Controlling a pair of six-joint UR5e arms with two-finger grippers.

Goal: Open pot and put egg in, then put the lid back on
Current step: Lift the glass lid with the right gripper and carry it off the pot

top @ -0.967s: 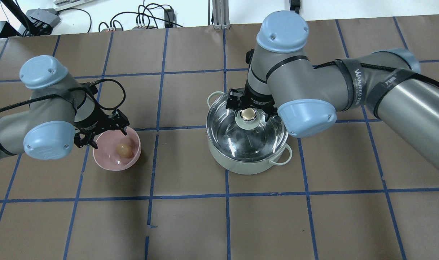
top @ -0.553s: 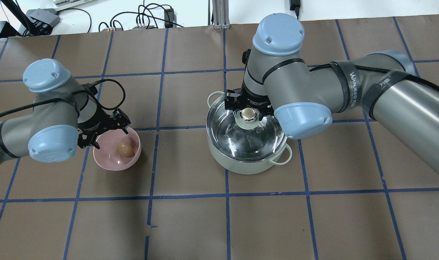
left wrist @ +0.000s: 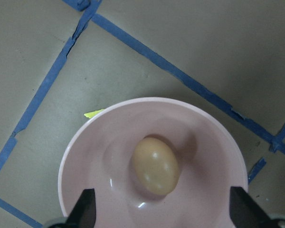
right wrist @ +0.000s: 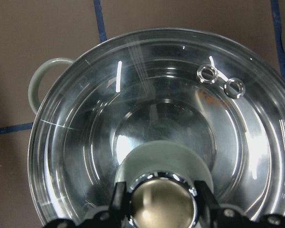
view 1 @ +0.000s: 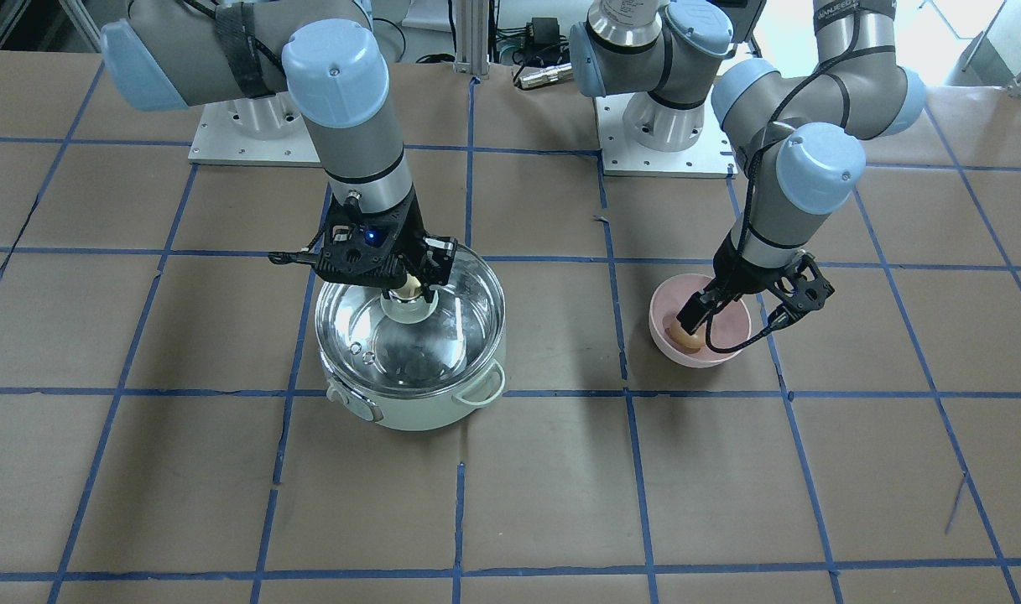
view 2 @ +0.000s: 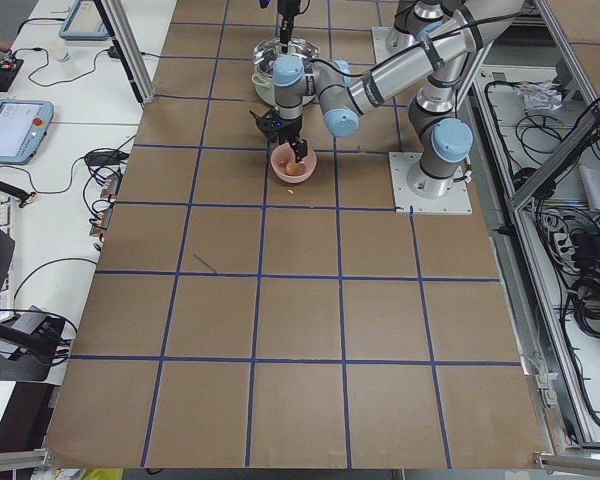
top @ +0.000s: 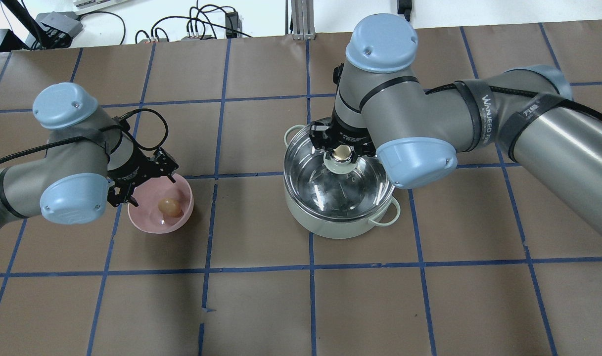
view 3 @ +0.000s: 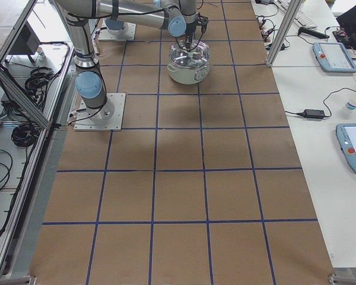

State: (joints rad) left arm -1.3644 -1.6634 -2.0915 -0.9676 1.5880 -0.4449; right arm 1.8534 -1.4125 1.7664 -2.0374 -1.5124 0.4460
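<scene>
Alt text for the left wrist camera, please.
A small tan oval egg lies in a round pink bowl, framed by the open left tool, its two dark fingertips at the bottom edge. Table surface crossed by blue tape lines surrounds the bowl.

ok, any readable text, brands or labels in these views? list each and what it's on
"WANJEED": black strap on the right arm; the letters after it are blurred.
"ANJEED", cut off: strap on the left arm.
White characters on the second right-arm strap: unreadable.
White print above the right gripper: too small.
No text on the pot, lid, pink bowl.
</scene>
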